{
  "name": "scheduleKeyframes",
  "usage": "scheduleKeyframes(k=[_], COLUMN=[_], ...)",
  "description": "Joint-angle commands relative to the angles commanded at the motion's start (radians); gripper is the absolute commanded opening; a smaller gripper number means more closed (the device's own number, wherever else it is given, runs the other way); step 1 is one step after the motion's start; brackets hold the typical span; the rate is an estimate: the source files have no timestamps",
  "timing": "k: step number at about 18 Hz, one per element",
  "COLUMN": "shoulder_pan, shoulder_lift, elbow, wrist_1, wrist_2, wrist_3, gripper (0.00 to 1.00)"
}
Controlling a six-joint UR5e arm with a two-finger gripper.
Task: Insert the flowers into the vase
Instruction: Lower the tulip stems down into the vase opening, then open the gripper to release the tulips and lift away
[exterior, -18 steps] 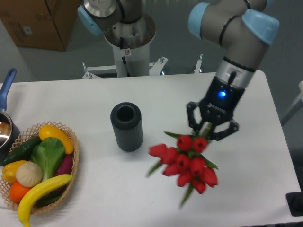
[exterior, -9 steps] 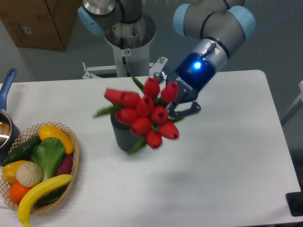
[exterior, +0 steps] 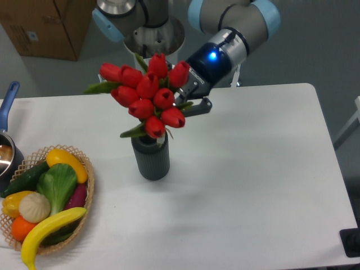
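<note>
The flowers (exterior: pixel 145 95), a bunch of red tulip buds with green leaves, hang in the air just above the vase and cover its mouth. The vase (exterior: pixel 151 157) is a dark ribbed cylinder standing upright on the white table. My gripper (exterior: pixel 188 98) is shut on the flowers' stems, to the right of the buds and above and right of the vase. The stems are mostly hidden behind the buds, so I cannot tell whether their ends reach the vase's mouth.
A woven basket (exterior: pixel 84 169) of vegetables and fruit sits at the table's front left. A pot with a blue handle (exterior: pixel 8 100) is at the left edge. A cardboard box (exterior: pixel 48 25) stands behind the table. The arm's base (exterior: pixel 153 50) is at the back.
My gripper carried the flowers from the table's right side leftward and upward. The bunch now hangs over the vase, higher and further left than half a second ago.
</note>
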Motion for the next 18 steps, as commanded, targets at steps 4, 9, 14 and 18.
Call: scheduleKeyframes(k=[4,9,14,18], shoulder_pan=[0.000,0.005,0.008,0.032], shoulder_lift=[0.002,0.003,0.006,-0.011], elbow=[-0.031,-0.092,-0.152,-0.206], wrist_1=[0.005,0.006,0.009,0.008], wrist_2=[0.002,0.002,0.003,0.005], wrist_3=[0.018,0.066,0.118,0.228], gripper=[0.00,0.00,0.04,0.18])
